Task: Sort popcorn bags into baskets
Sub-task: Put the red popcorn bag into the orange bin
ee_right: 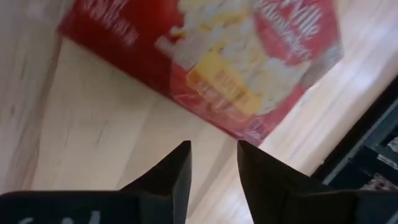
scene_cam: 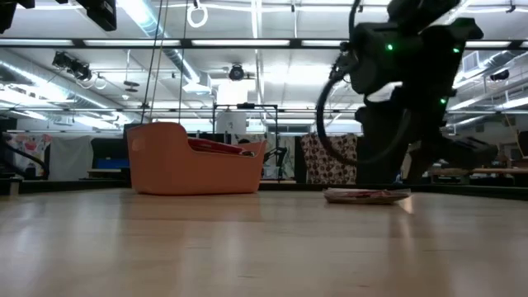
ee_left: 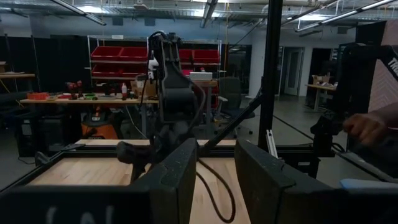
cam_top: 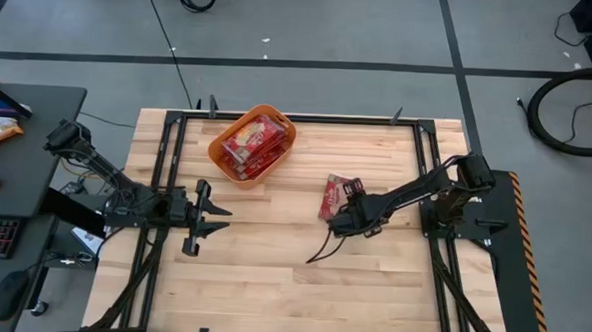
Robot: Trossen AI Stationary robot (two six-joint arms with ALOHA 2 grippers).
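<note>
On the wooden table [cam_top: 271, 275], we see the orange basket [cam_top: 252, 142] near the far edge, red popcorn bags [cam_top: 250, 144] already stacked inside. One more popcorn bag [cam_top: 339, 197] lies flat mid-table — nothing between it and the basket. The right gripper [cam_top: 342, 220] hovers just beside it, jaws narrowly parted, empty. The left gripper [cam_top: 202, 220] waits at the left edge, fingers slightly apart — holding nothing.

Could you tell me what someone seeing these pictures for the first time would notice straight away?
The orange basket near the table's far edge stands out first, already holding several red popcorn bags. Next comes the lone popcorn bag lying flat on the wood right of centre, with the right gripper just beside it, fingers slightly parted. The left gripper waits open near the table's left side.
</note>
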